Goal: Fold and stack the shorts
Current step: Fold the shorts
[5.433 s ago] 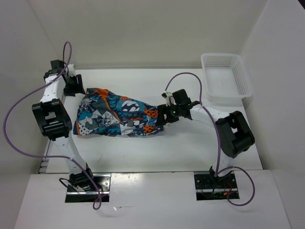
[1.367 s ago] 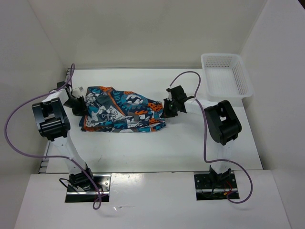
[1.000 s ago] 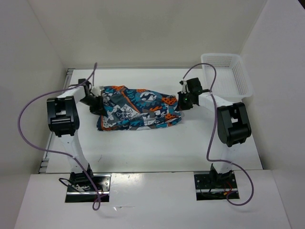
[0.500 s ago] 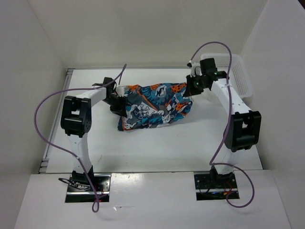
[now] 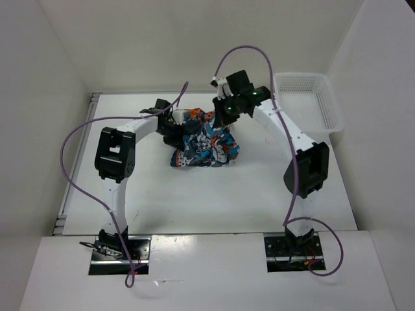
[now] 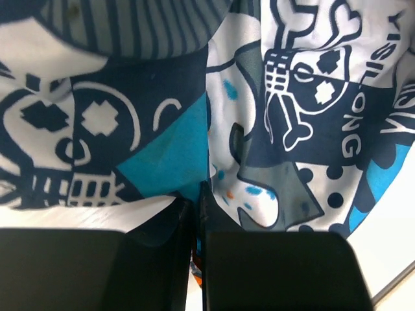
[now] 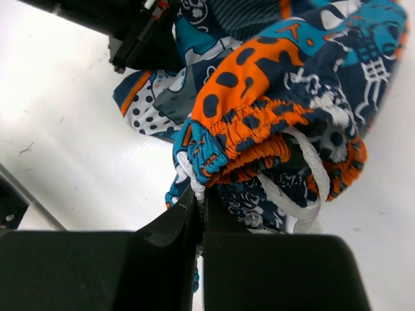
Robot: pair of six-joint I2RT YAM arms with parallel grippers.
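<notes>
Because both arms have the cloth pinched at once, the fold in hand depends on them working as a pair. At the left, the left end effector (image 5: pixel 172 123) is closed down to a sliver on a layer of the shorts (image 5: pixel 206 142). Its wrist view is filled with print, and fabric is caught between the fingers. The shorts hang bunched between the two arms near the middle of the far edge of the desk (image 5: pixel 194 194). Their lower part seems to rest on the surface, though from above it is hard to tell how much is lifted. To their right, the right end effector (image 5: pixel 224 116) is clamped just as tightly on the gathered orange waistband (image 7: pixel 266 120), with a white drawstring (image 7: pixel 321 173) looping loose beside it. The basket (image 5: pixel 308 97) sits apart at the far right corner. To do this step well, I judge that the left arm should stay down at the desk while the right carries its end left towards it and down so the doubled cloth lies flat with its edges lined up. They should let go only once it rests on the desk. The loose drawstring could snag on a finger at release.
</notes>
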